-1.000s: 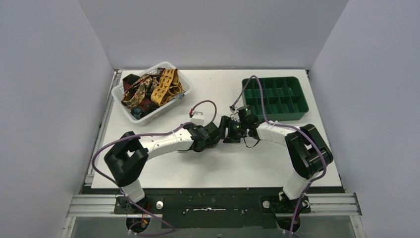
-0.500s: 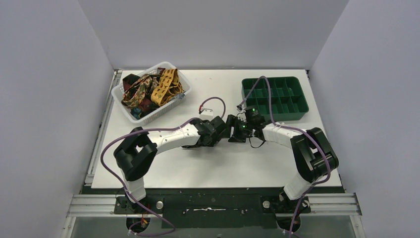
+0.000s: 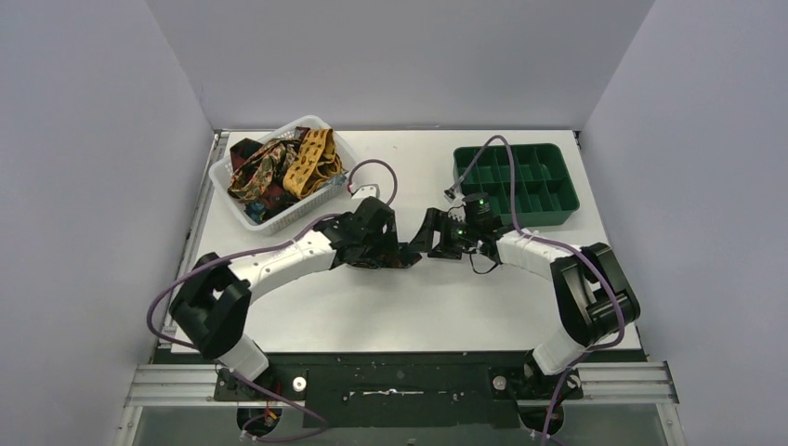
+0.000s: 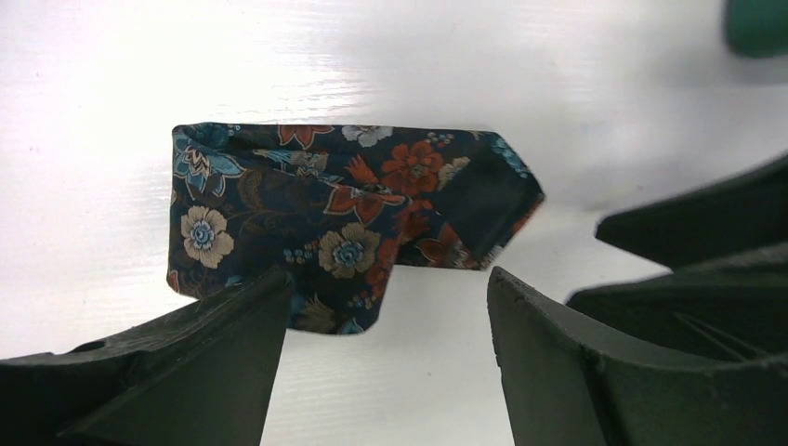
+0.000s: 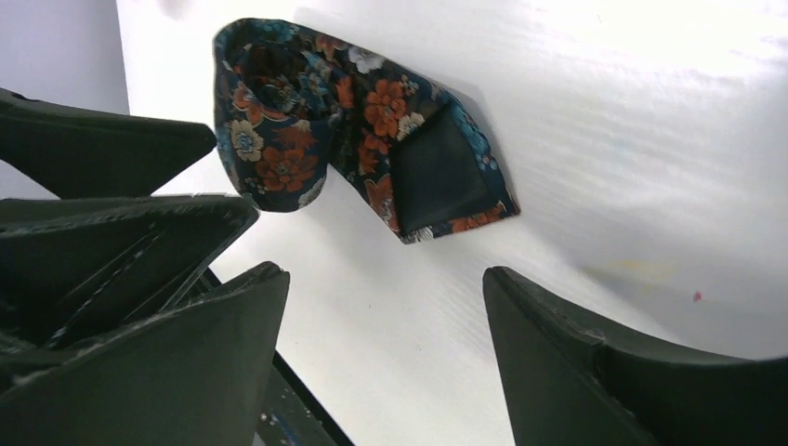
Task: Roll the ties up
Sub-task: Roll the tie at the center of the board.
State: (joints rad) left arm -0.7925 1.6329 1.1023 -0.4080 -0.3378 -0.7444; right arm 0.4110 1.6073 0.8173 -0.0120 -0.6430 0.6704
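Top view: the rolled tie (image 4: 344, 218) is not discernible. Left wrist view: one finger (image 4: 186, 372) of the left claw (image 4: 387, 279) covers the roll's lower left corner. The green tray (image 4: 757, 23) is blurred and cropped by the upper right corner.

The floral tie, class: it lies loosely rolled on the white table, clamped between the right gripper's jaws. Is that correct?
No. The floral tie does lie loosely rolled on the white table, but it is not clamped: the right wrist view shows the right gripper open, its jaws clear of the tie.
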